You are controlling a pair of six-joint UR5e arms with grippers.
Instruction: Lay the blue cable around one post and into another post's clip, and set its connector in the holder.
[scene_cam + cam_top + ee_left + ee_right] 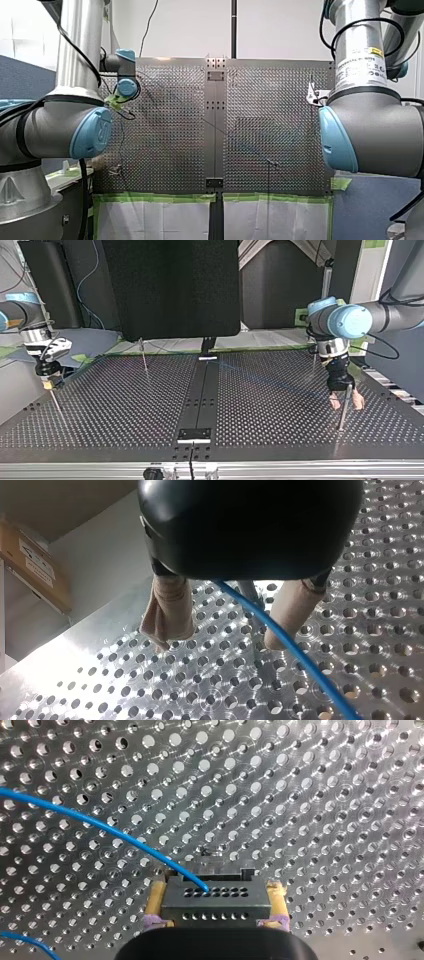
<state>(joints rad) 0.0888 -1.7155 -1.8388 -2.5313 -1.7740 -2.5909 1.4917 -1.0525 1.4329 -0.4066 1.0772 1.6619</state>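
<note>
The blue cable [100, 827] is thin and looks light and limp. It will probably sag and curl wherever it is not held, so it can be guided but not pushed. One end runs into the connector [215, 902], a small dark block with two rows of holes. That hard, flat-sided block is the sensible place to grip, since the cable itself is smooth and would likely slide through a loose hold.

The right jaws are closed on the connector, with the yellow pads [156, 901] pressed against its two short sides and the cable leaving from its upper face. Just ahead of the connector sits a dark fitting [215, 866]. It may be the holder, though I cannot tell for sure.

From the connector the cable arcs away to one side of the right jaws, and a second short stretch of it shows beside them.

At the other arm, the cable comes out from under the black body and runs between the beige pads [167, 612], then on ahead of them. The left jaws stand wide apart and grip nothing, so the cable only passes through the gap. A thin upright post [342, 415] stands in that gap too.

Everything rests over the perforated metal tabletop [325, 795]. Its many holes could snag a dragged cable, so I judge it safer to lift the cable than to slide it.
</note>
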